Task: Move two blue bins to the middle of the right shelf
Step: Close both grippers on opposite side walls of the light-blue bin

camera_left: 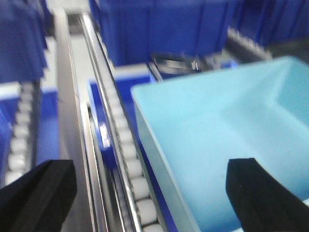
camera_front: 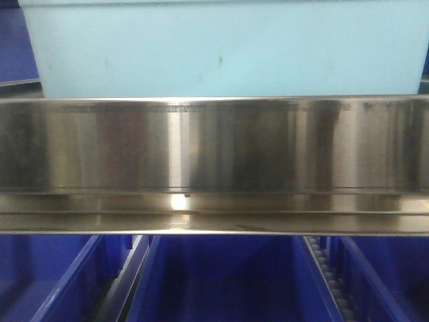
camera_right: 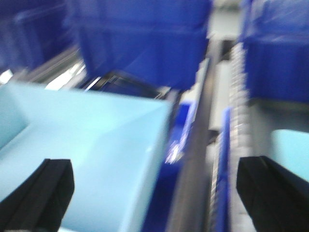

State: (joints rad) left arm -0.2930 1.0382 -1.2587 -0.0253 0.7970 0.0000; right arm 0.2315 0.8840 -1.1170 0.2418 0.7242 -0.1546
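My left gripper (camera_left: 145, 166) and right gripper (camera_right: 154, 164) are both spread wide, one straddling the left wall and one the right wall of a pale blue bin (camera_front: 228, 47). The bin sits just behind the shelf's steel front rail (camera_front: 214, 144), above dark blue crates (camera_front: 228, 282).

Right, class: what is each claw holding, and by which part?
Nothing. The left claw and right claw are both wide open, each straddling a side wall of the light-blue bin without clamping it.
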